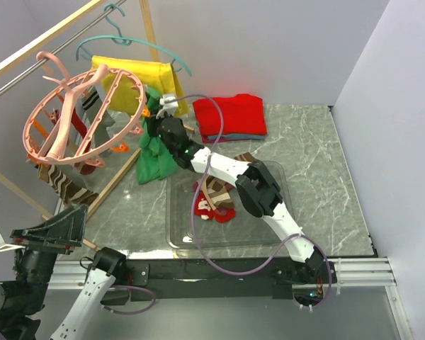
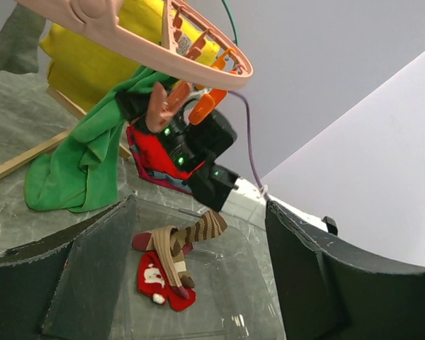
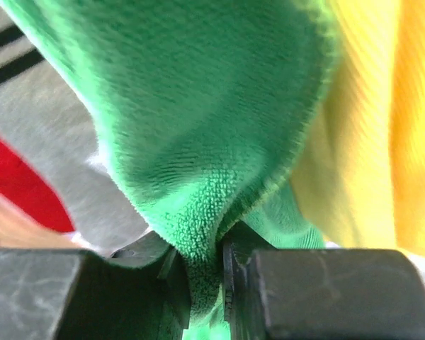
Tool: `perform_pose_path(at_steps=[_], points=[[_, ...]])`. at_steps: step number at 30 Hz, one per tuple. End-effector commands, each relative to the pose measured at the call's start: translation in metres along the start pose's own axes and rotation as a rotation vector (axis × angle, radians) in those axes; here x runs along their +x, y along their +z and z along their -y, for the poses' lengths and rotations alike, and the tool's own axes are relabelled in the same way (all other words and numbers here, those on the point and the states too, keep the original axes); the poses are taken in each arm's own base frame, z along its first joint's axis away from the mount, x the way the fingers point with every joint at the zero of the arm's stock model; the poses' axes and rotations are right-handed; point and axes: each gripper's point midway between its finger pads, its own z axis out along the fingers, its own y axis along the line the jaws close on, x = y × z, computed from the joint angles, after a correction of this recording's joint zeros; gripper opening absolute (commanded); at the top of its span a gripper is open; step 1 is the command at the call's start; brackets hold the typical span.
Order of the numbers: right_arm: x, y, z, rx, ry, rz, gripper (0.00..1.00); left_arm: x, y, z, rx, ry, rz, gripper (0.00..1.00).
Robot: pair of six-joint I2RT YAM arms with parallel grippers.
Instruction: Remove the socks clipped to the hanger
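The hanger (image 1: 62,124) is pink, the cloth green, the shirt (image 1: 154,78) yellow.

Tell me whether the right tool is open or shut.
Shut on the green cloth: in the right wrist view the right tool pinches a fold between its fingers.

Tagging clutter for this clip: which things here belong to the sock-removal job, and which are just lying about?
Job: pink ring hanger; clipped striped sock; green cloth pinched by right gripper; loose striped sock and red sock in the clear tray.
Lying about: yellow shirt; folded red garment; teal coat hanger.
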Motion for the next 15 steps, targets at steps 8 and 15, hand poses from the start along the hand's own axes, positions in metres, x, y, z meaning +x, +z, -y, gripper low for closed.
perform_pose_path(at_steps=[8,15], points=[[-0.121,-0.019,-0.025,-0.129,-0.019,0.111,0.45,0.006,0.006,0.014,0.043,-0.050,-0.040,0.80],[-0.102,-0.062,-0.036,-0.177,-0.015,-0.060,0.68,0.011,0.010,0.018,0.040,-0.047,-0.087,0.80]])
